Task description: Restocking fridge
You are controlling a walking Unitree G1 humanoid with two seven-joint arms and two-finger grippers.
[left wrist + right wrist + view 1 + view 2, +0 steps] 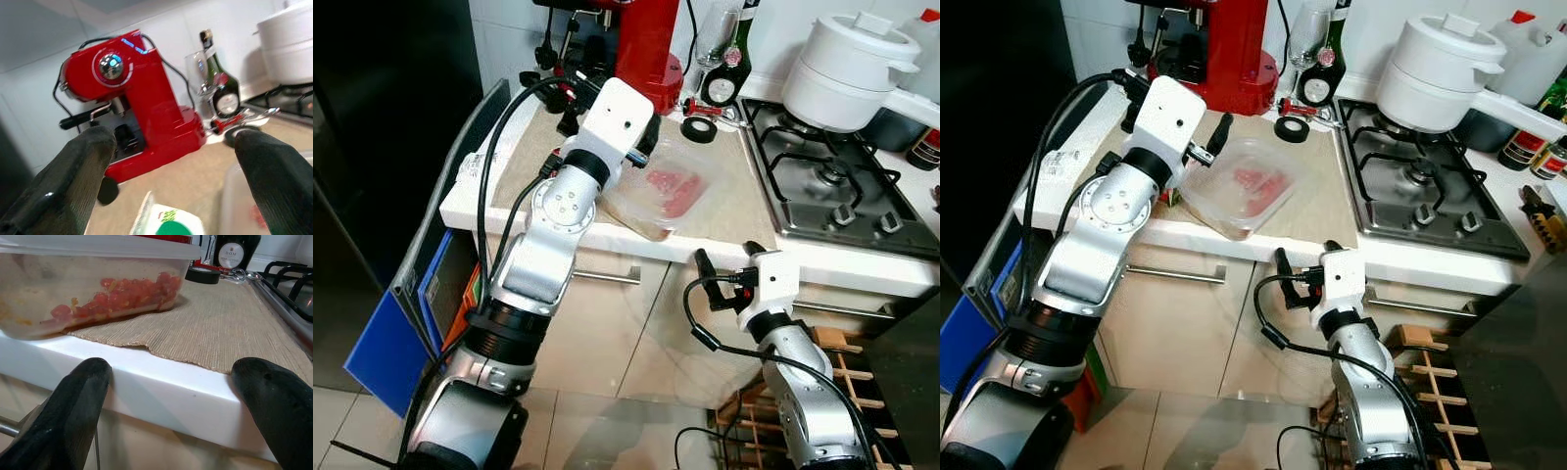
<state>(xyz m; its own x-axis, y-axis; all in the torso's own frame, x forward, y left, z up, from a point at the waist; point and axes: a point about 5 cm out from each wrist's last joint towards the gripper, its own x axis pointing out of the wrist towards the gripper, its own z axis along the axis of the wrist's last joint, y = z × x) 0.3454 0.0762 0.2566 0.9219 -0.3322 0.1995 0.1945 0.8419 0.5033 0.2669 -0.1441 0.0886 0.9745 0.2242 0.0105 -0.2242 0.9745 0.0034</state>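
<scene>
A clear plastic container [671, 191] holding red chopped food sits on a beige mat [734, 196] near the front edge of the white counter [636, 245]. My left gripper [171, 156] hovers open over the counter just left of the container, facing the back wall. One of its fingers [651, 135] stands by the container's rim. A white package with a green mark [171, 223] lies below it. My right gripper [729, 259] is open, in front of the counter edge and slightly below it, right of the container [98, 289].
A red coffee machine [646, 49], a black tape roll [698, 129], a glass and a bottle [736, 59] stand at the back. A white pot [847, 69] sits on the gas hob [832, 186]. The dark fridge [382, 127] is left; a wooden rack [832, 382] is lower right.
</scene>
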